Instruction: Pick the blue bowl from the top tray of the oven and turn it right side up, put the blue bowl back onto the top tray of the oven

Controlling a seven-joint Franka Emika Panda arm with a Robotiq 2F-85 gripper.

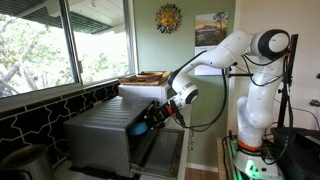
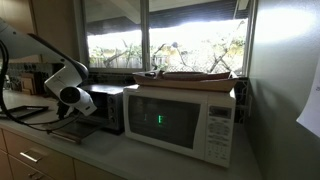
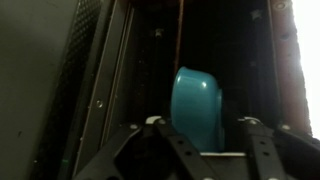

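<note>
Wrist view, left to right: the grey open door of the oven [image 3: 60,80] comes first, then its dark interior. My jaws enter from the bottom edge. One finger [image 3: 150,138] stands left of the blue bowl [image 3: 197,105], and the other finger stands right of it. The jaws are closed on the bowl, which lies level between them, inside the oven opening. I cannot tell which way its mouth faces.

In an exterior view, the oven [image 1: 100,135] sits left, the bowl [image 1: 141,126] is at its open front, and my arm [image 1: 230,55] reaches in from the right.

In an exterior view, the oven shares the desk [image 2: 110,160] with a white microwave [image 2: 180,122] to its right.
</note>
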